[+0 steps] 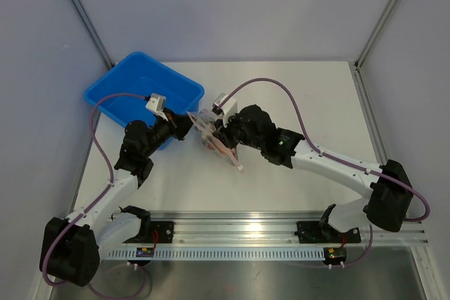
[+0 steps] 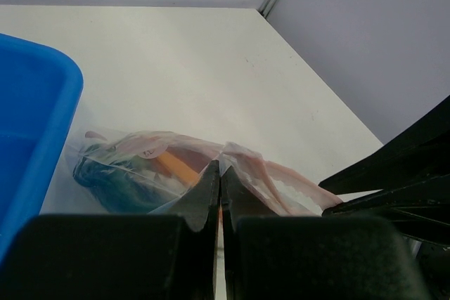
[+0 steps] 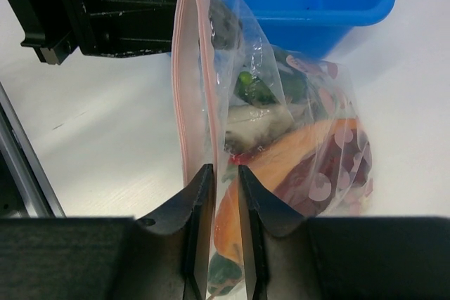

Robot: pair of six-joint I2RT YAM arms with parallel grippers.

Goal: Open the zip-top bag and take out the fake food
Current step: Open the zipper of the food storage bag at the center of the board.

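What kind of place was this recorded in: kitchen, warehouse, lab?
Probably a lab test cell, not a kitchen: a white table boxed in by grey panels, robot arms bolted to a slotted rail, and only a blue bin and a zip-top bag of toy food as props.

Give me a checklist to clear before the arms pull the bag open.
1. Hold of left gripper on bag edge: ok, shut on it.
2. Hold of right gripper on bag, beside the zip strip: not ok yet, still closing around the plastic.
3. Bag lifted between both arms: ok.
4. Seal of zip strip parted: not ok, it looks closed.
5. Removal of food: not ok, all inside the bag.
6. Place for food: ok, bin sits beside the bag.
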